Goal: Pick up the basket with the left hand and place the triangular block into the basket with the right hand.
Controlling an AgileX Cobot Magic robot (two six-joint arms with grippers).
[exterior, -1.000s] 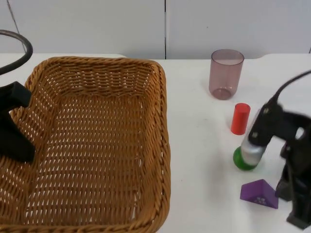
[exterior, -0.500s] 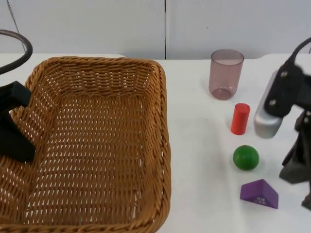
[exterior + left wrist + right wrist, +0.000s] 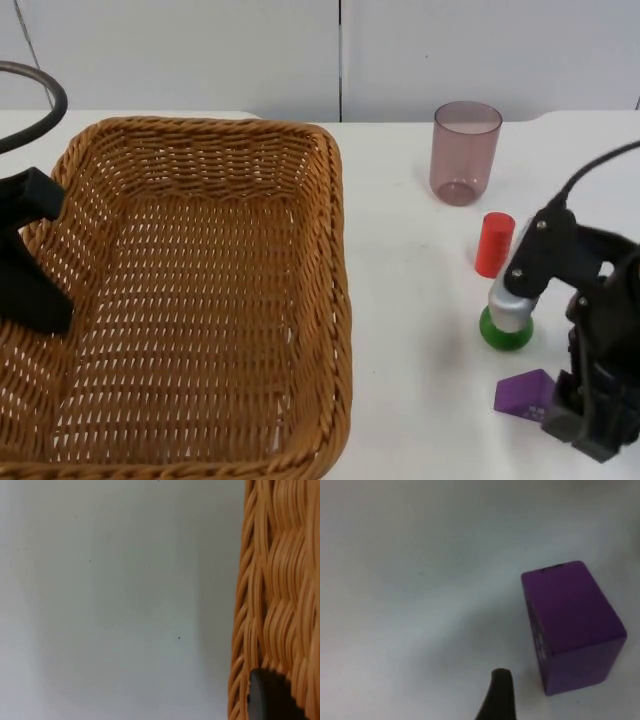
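A purple triangular block (image 3: 525, 393) is lying on the white table (image 3: 410, 300) near its front right edge, partly covered by the right gripper (image 3: 590, 425), which is hanging low just beside and over it. In the right wrist view the block (image 3: 570, 625) is sitting apart from one black fingertip (image 3: 497, 695), not yet gripped; whether the jaws are wide or narrow cannot be told. The step in hand looks like the reach for the block, so the next move calls for centring the fingers around it and closing. A green ball (image 3: 505, 330) is sitting close behind the block, with a red cylinder (image 3: 494, 244) and a tinted cup (image 3: 465, 152) farther back, leaving little room on that side. The large wicker basket (image 3: 200, 300) is occupying the table's left, with open table between it and the block. The left gripper (image 3: 30, 270) is waiting at the basket's left rim (image 3: 270, 605), one fingertip (image 3: 267, 695) touching the weave, its grip unclear.
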